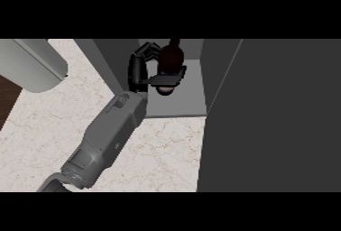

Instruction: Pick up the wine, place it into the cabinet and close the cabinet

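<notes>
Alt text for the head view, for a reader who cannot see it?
A black robot hand on a grey forearm curls round a dark wine bottle inside the open grey cabinet. The cabinet's dark door stands open at the right, above a pale marbled counter.

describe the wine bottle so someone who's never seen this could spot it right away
Find the open grey cabinet at the top centre, past the marble counter. Inside it a black hand curls its fingers round the wine bottle. It is the only dark, reddish-brown thing in the cabinet.
</notes>
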{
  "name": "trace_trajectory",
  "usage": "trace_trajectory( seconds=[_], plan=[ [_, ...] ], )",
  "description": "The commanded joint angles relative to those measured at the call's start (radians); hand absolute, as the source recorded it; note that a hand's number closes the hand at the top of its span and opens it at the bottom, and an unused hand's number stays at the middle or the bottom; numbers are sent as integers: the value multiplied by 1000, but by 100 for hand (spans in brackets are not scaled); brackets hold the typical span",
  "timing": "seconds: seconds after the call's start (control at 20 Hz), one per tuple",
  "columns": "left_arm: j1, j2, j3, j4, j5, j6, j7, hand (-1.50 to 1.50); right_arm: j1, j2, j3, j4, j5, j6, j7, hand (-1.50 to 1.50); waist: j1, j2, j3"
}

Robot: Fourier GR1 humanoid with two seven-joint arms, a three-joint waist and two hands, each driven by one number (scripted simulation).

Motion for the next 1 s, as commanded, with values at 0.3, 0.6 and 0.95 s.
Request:
trace_trajectory(
  seconds=[0.3, 0.6, 0.95],
  plan=[
    [-157, -6, 112, 190, 17, -10, -33, 150, 11, -2, 18, -138, -70, -19, 93, -150, -14, 4, 0],
    [-152, -8, 195, 232, 81, -62, -62, 150, 80, 15, 14, -108, -86, 18, 10, -150, -25, 8, 0],
    [-168, -8, 230, 292, 89, -98, -113, 150, 19, 13, 23, -57, -53, 12, 3, -150, -24, 12, 0]
  ],
)
